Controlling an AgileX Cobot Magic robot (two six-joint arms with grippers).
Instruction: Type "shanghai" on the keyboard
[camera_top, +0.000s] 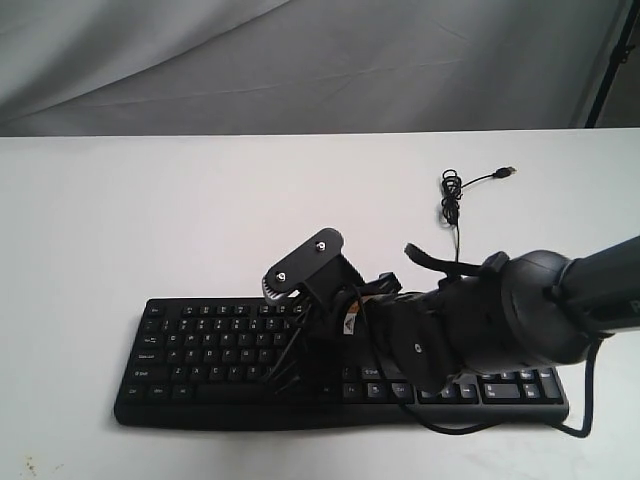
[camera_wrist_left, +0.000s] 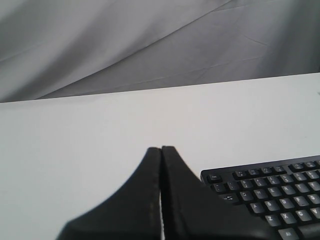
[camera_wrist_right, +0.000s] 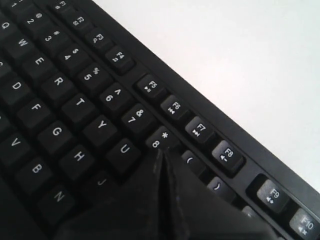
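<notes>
The black keyboard (camera_top: 200, 345) lies along the front of the white table (camera_top: 150, 220). My right arm reaches across it from the right. The right gripper (camera_top: 283, 372) hangs over the middle letter keys. In the right wrist view the keyboard (camera_wrist_right: 60, 80) fills the left and lower part of the frame, and the right gripper (camera_wrist_right: 161, 150) is shut and empty. Its tip sits just below the 8 key (camera_wrist_right: 161, 138), between U (camera_wrist_right: 124, 149) and the 9 key, hiding the key underneath. My left gripper (camera_wrist_left: 161, 148) is shut and empty over bare table, beside the keyboard (camera_wrist_left: 280, 195) corner with Esc.
The keyboard's thin cable (camera_top: 452, 200) coils behind it on the table, ending in a loose USB plug (camera_top: 508, 171). A grey cloth backdrop (camera_top: 300, 60) hangs behind the table's far edge. A dark stand leg (camera_top: 610, 70) shows at the far right.
</notes>
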